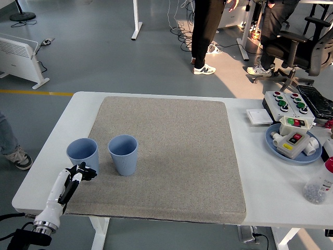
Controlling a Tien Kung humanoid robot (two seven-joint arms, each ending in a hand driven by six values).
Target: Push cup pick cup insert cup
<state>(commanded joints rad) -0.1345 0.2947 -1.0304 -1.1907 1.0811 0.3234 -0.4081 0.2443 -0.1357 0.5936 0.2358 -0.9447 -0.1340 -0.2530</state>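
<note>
Cups first, seen from the head camera: two light blue ones stand upright and open-mouthed on the left part of a grey-beige mat (171, 156) that covers most of the white counter (52, 161). The left cup (83, 156) sits at the mat's left edge, and the right cup (123, 154) stands just beside it, a narrow strip of mat showing between them. Neither is inside the other. The robot's left hand (78, 174) comes up from the lower left corner on a white and black forearm, its dark fingers (87, 173) loosely curled and bunched right at the near base of the left cup, at or very close to the wall; I cannot tell for sure whether they touch it, and they are not wrapped around it. Nothing is held in that hand. Over on the right side of the counter, well apart from the cups, a blue plate (276, 147) carries a white box with red and green buttons, behind it lies a button panel (289, 103), and a clear bottle (318, 188) stands near the right edge. Beyond the counter's far side, a person's dark trouser legs and shoes (204, 69) show on the grey floor, next to an office chair (304, 44).
</note>
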